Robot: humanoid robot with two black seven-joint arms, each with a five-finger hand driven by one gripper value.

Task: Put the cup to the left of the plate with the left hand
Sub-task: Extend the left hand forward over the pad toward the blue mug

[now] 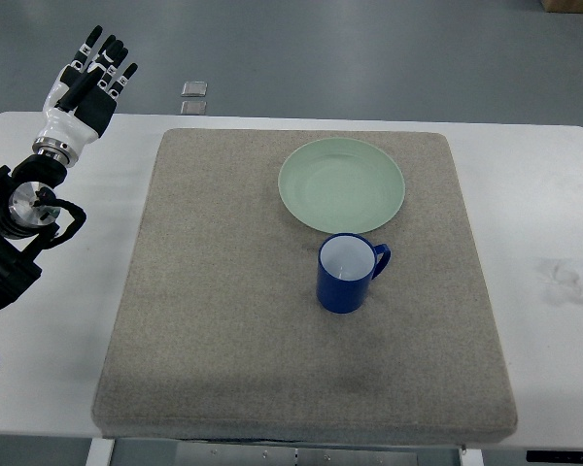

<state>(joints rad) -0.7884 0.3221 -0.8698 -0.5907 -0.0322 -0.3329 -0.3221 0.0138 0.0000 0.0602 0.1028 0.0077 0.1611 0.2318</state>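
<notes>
On the grey felt mat point(223, 320) that is covering most of the white table point(554, 194), a blue cup point(347, 273) is standing upright, its white inside showing and its handle pointing up and to the right. It is sitting just below the pale green plate point(341, 184), close to the plate's lower rim and slightly right of its middle; whether the two are touching cannot be told. At the far left, the left hand point(89, 78) is hanging over the table's upper left corner, well apart from both cup and plate, with its black-tipped fingers point(107, 60) stretching out straight and a little spread, holding nothing. Its arm is running down along the picture's left edge. Beyond the table, two small square plates point(194, 97) are lying on the grey floor point(369, 49)
</notes>
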